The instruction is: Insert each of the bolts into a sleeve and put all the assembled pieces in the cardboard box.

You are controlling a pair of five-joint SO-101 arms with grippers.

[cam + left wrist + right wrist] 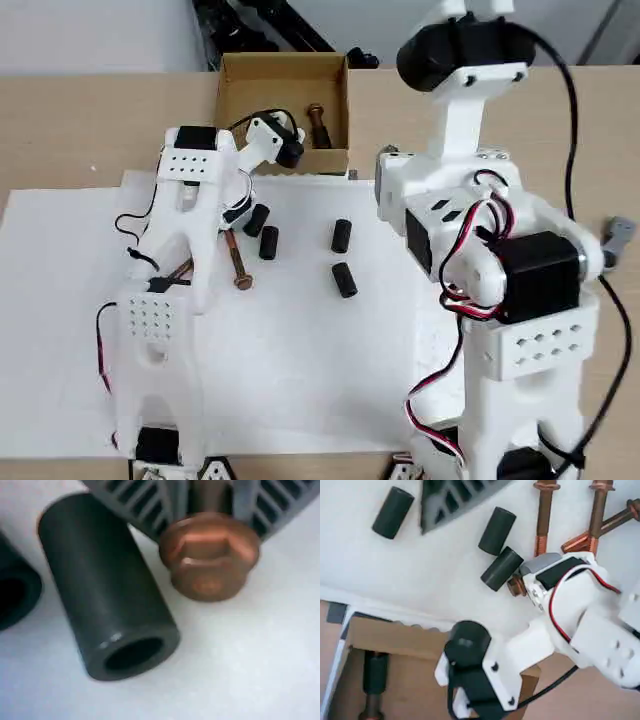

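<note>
a pale wooden worktop (90,110) runs the full width of the high view, its grain showing towards the far edge and down the right side. a white sheet (300,360) lies flat over its middle and near part, with its far edge stepped. beyond the worktop's far edge is a plain light-grey surface (90,35), and a dark tangle of cables (250,25) sits there near the centre. a small grey object (618,233) rests on the wood at the right edge. the light is even and the shadows are soft.
</note>
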